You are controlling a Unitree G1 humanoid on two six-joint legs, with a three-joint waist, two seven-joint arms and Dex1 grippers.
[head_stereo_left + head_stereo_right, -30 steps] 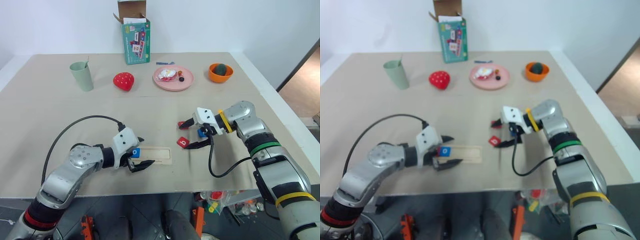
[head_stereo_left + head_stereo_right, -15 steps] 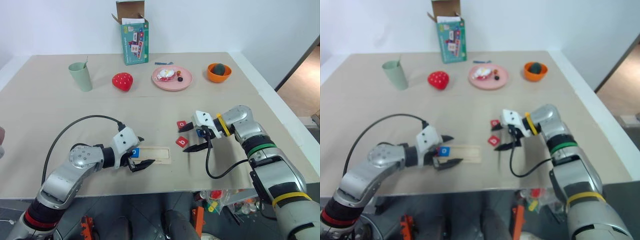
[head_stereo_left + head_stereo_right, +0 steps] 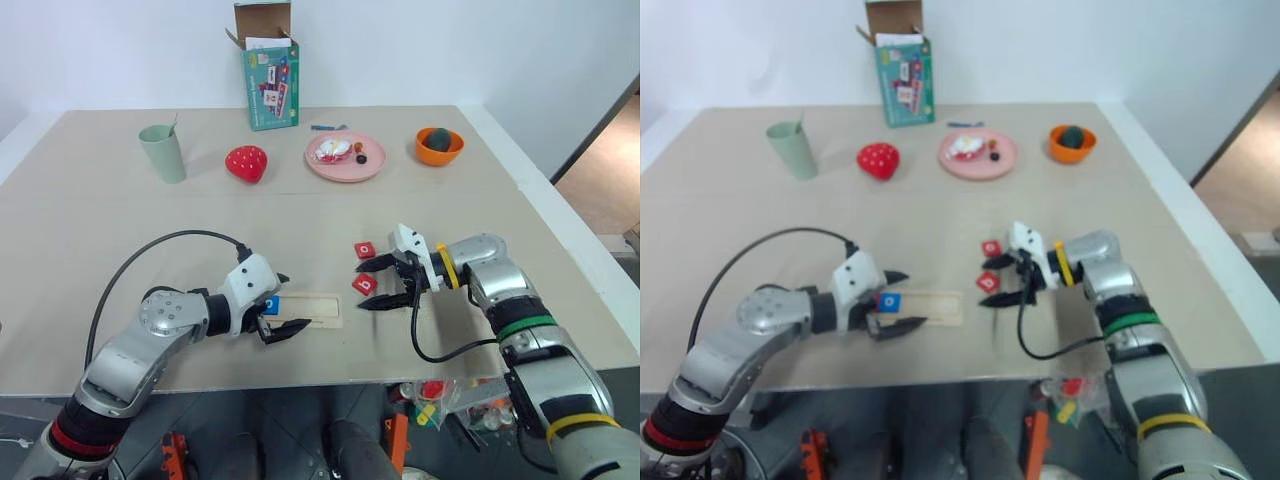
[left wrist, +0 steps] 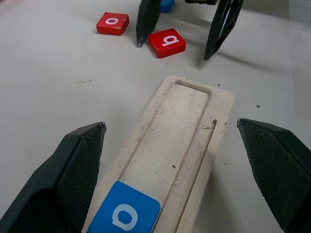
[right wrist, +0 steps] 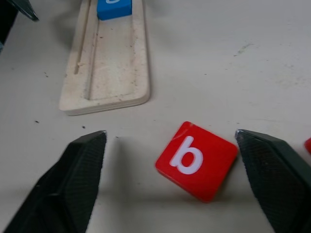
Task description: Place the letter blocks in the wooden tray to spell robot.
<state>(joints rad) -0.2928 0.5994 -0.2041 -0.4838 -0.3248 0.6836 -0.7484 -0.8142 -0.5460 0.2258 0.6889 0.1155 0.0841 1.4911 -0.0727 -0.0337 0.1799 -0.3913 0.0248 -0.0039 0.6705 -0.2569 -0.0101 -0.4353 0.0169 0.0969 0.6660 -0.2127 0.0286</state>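
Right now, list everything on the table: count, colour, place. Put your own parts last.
wooden tray: one, pale wood, near edge, centre.
blue letter blocks: two; one in the tray's left end, one beyond the right gripper.
red letter blocks: two seen; the b between the right gripper's fingers, on the table; the o just behind it.
cup: one, green, far left.
strawberry toy: one, red, right of the cup.
pink plate: one, far centre, small items on it.
orange bowl: one, far right, dark item inside.
box: one, teal, open, back edge.
left gripper: open, over the tray's left end.
right gripper: open, straddling the b.
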